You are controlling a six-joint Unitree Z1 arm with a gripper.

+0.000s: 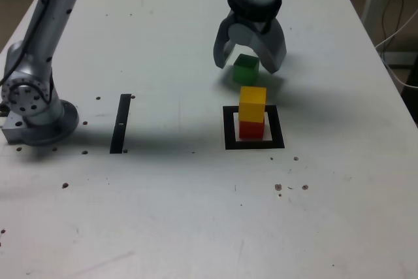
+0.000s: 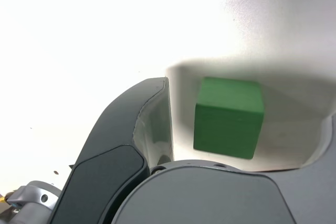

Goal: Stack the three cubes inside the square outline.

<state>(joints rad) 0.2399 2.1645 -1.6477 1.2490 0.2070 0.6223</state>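
The gripper (image 1: 250, 63) stands wide open, its 2 grey jaws straddling the green cube (image 1: 245, 68) without visibly touching it; in the wrist view the green cube (image 2: 228, 117) sits free between the smooth curved jaws, a gap showing on both sides. Going left to right in the exterior view: the arm's round metal base (image 1: 39, 112), a narrow black strip (image 1: 121, 123), then the square outline (image 1: 253, 128), a flat black frame with a white centre. Inside it the red cube (image 1: 251, 129) carries the yellow cube (image 1: 252, 103), squarely stacked. The green cube rests on the white table (image 1: 196, 213) just behind the outline. All 3 cubes look matte and sharp-edged.
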